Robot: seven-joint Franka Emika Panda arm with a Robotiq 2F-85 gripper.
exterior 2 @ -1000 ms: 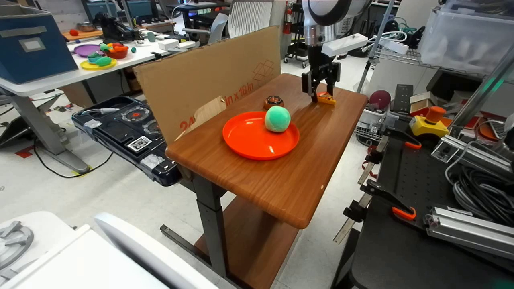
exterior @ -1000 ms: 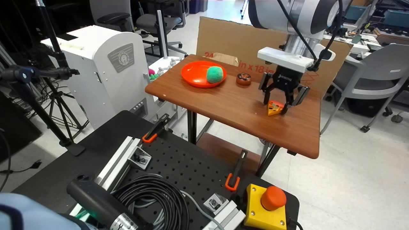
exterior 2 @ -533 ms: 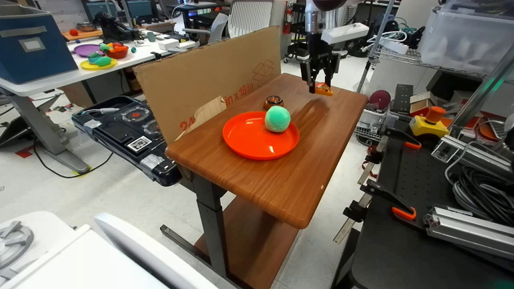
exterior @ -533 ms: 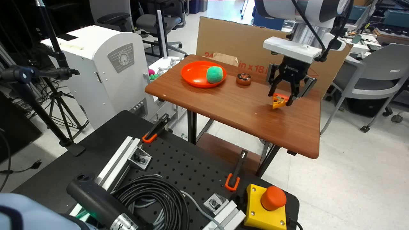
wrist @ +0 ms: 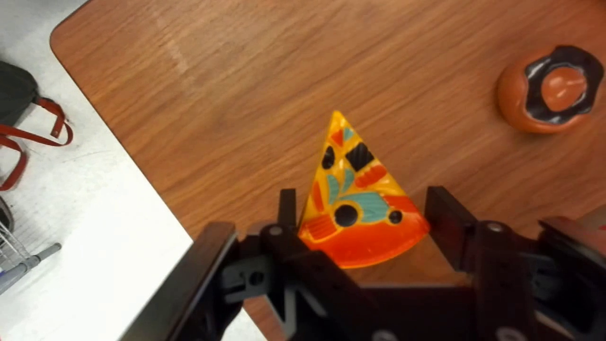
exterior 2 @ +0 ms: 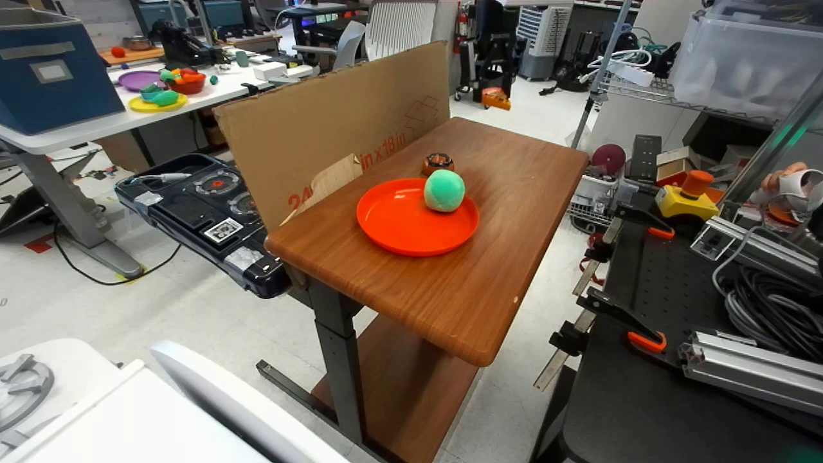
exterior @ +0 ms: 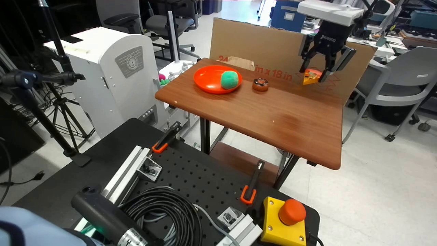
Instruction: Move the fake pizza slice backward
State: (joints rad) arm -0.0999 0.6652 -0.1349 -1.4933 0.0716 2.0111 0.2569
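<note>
The fake pizza slice (exterior: 310,77) is a flat orange-yellow wedge with a red crust and dark and green spots. My gripper (exterior: 312,75) is shut on it across its wide crust end and holds it in the air above the far right part of the brown table (exterior: 280,112). In an exterior view the slice (exterior 2: 496,99) shows beyond the table's far end, with the gripper dark against the background. In the wrist view the slice (wrist: 355,203) sits between both fingertips (wrist: 363,213), its tip pointing away from the gripper.
An orange plate (exterior: 205,80) with a green ball (exterior: 229,79) stands on the table, with a small dark brown round object (exterior: 260,84) beside it. A cardboard panel (exterior: 245,41) stands upright along the table's back edge, close to the gripper.
One second ago the gripper held the slice at the table top. It has risen with the slice and moved toward the cardboard panel. The plate, ball and brown object have not moved.
</note>
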